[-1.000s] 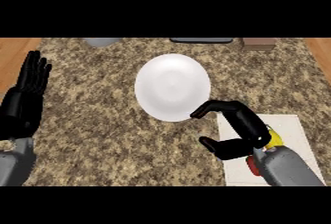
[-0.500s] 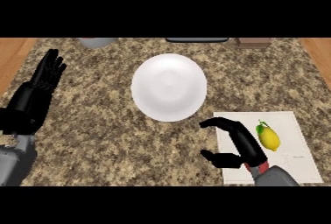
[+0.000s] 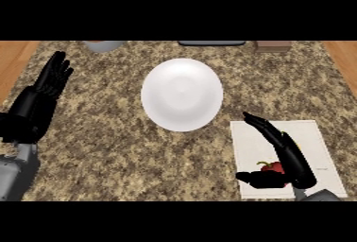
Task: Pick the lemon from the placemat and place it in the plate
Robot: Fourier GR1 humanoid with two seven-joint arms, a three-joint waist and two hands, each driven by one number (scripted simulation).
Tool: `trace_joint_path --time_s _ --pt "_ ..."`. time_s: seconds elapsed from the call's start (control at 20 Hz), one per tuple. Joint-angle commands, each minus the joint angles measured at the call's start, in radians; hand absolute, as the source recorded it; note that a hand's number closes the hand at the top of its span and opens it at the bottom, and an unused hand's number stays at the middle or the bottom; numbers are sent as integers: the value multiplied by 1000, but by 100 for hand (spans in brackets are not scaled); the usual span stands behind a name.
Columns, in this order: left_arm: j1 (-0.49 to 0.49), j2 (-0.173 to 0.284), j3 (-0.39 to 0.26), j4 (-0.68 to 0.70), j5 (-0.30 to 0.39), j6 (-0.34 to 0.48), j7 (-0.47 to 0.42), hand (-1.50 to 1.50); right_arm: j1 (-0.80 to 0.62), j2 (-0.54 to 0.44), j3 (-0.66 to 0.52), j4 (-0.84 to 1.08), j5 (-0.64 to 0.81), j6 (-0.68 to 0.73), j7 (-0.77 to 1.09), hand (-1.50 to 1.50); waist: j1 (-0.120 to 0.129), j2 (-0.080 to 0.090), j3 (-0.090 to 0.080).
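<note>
Fingers are stretching out long and nearly straight on the right hand (image 3: 284, 153), pointing toward eleven o'clock, while the thumb is sticking out low toward nine o'clock, so that hand is spread wide and gripping nothing. It is hovering over the white placemat (image 3: 317, 142), which is lying at about four o'clock from the plate (image 3: 181, 94).

Now, the target: only slivers of the yellow lemon are showing from behind the fingers. What is peeking out in the gap between thumb and fingers is a small red fruit (image 3: 273, 166) with a green stalk, sitting on the placemat and partly hidden by the hand. Whether the hand is touching it, I cannot tell.

Why the wide spread? My read is that the hand is opening on its way to the lemon behind it, thumb on one side and fingers on the other. The grasp itself is not yet made.

The plate is waiting in the middle of the speckled desk (image 3: 105, 156), bare and white, just beyond the placemat's eleven o'clock corner, so the carry is looking short. The lemon is looking likely to roll if it is nudged rather than cupped.

Over at nine o'clock, the left hand (image 3: 38, 106) is resting open, fingers up, well apart from the action. Along twelve o'clock a grey bowl (image 3: 105, 45), a dark tray (image 3: 211, 43) and a brown box (image 3: 272, 46) are sitting out of the way.
</note>
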Motion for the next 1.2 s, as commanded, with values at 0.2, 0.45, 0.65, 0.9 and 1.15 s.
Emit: trace_joint_path --time_s 0.2,0.45,0.65,0.9,1.15 --pt "6 -7 3 15 -19 0 -5 0 -42 -287 -4 -178 208 105 468 -150 -11 -5 -6" --pt "-7 9 20 -23 5 -21 22 0 -77 -401 62 -253 285 310 747 -150 6 -5 -5" --pt "-38 -9 9 16 -8 -19 35 0 -127 -430 101 -318 233 525 934 -150 3 2 -4" --pt "-43 -63 -3 54 -71 -8 -19 0 -156 -360 100 -308 253 632 1034 -150 6 3 0" --pt "-36 -44 72 78 -40 -86 -7 0 -177 -279 56 -239 352 659 1041 -150 8 4 0"
